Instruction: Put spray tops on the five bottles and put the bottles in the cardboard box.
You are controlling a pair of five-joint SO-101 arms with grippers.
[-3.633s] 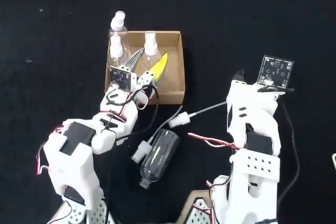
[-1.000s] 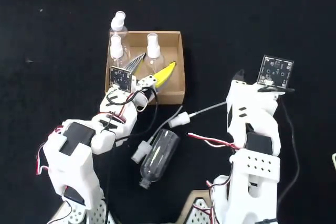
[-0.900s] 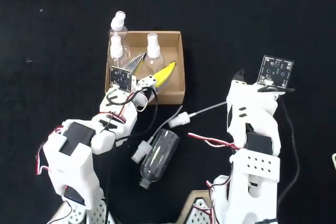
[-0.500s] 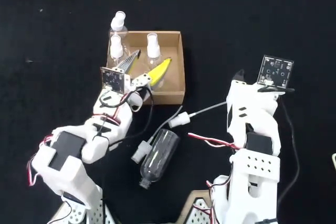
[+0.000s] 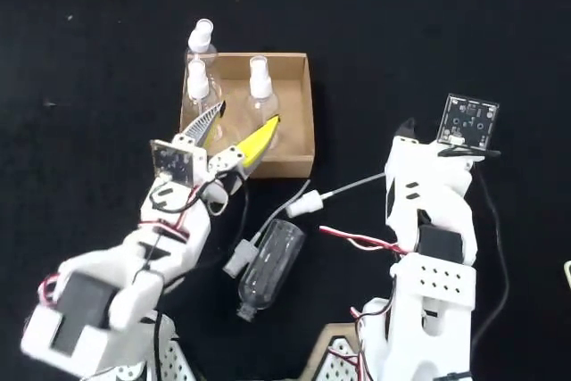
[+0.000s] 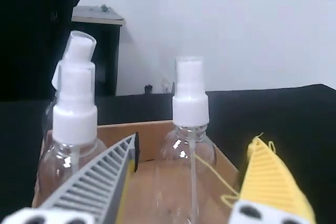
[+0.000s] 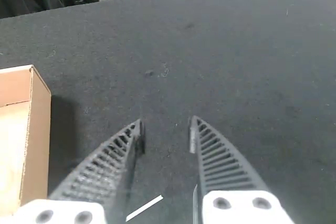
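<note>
The cardboard box (image 5: 307,104) holds three upright clear bottles with white spray tops, one at its left (image 5: 196,88) and one in its middle (image 5: 260,85). The third capped bottle (image 5: 201,37) stands at the box's far left corner, inside it. My left gripper (image 5: 248,113) is open over the box's near edge with nothing between its grey and yellow fingers; in the left wrist view the middle bottle (image 6: 190,124) stands just beyond them. An uncapped bottle (image 5: 268,265) lies on the table near two loose spray tops (image 5: 303,203) (image 5: 237,261). My right gripper (image 7: 165,125) is open and holds nothing.
The table is covered in black cloth (image 5: 446,33). Red and white cables (image 5: 357,240) run between the arm bases near the lying bottle. In the right wrist view the box's corner (image 7: 21,129) shows to one side.
My left gripper opened off the middle bottle, leaving it upright in the box, and drew back toward the near left. The right arm has kept still.
</note>
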